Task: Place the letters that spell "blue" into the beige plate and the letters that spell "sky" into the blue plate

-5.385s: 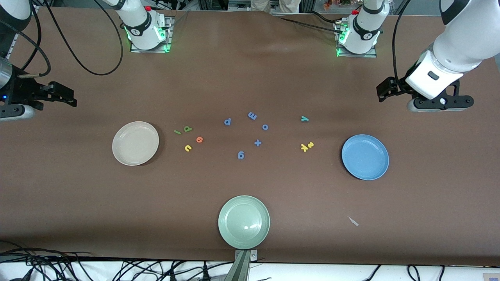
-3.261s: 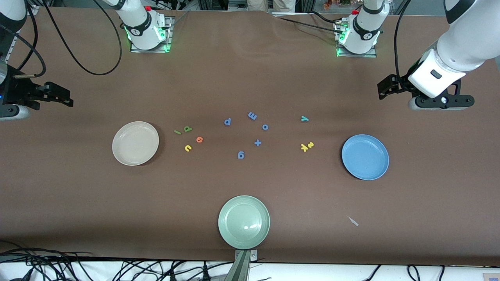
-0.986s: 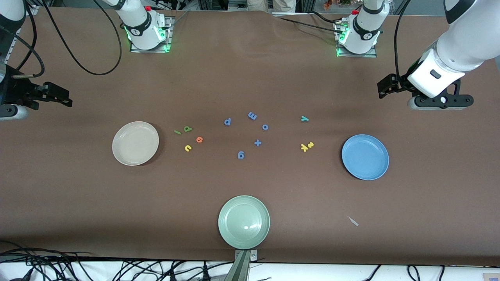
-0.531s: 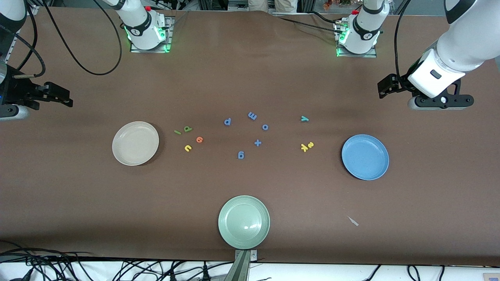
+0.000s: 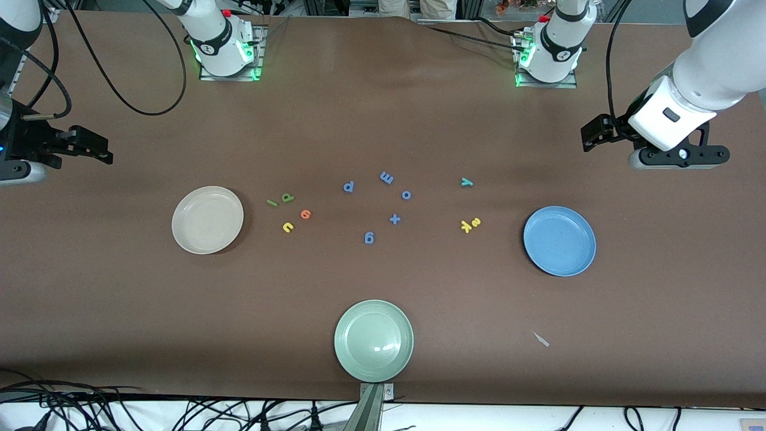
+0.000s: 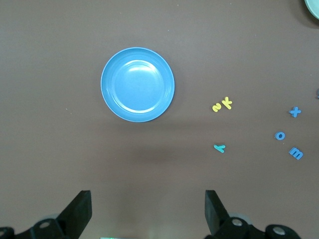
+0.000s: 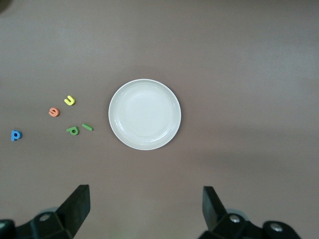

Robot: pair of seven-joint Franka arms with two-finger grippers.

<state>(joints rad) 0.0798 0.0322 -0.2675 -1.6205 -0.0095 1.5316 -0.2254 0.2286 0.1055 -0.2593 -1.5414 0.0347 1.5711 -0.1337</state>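
Sorting has not begun: every letter lies on the counter (image 5: 383, 120) and all plates are bare. The beige plate (image 5: 207, 219) sits toward the right arm's end, with the green "l" (image 5: 272, 203), green "b" (image 5: 288, 197), orange "e" (image 5: 306, 214) and yellow "u" (image 5: 288, 227) clustered just beside it. The blue plate (image 5: 559, 240) sits toward the left arm's end; the yellow "s" (image 5: 476, 222) and yellow "k" (image 5: 466, 226) touch or nearly touch each other near it, and the teal "y" (image 5: 467, 182) lies farther from the front camera. Five blue letters (image 5: 386, 178) scatter mid-counter, and a pale green plate (image 5: 374, 340) rests at the counter's front edge.

The right gripper (image 5: 96, 149) hangs over the counter's edge at its own end, fingers spread and empty; the left gripper (image 5: 589, 136) hangs likewise above its end, spread and empty. The step in hand looks like the opening approach. Next, either gripper must descend over its nearest cluster and pinch a single thin letter flat against the counter, a delicate grasp, especially where "s" and "k" crowd together.
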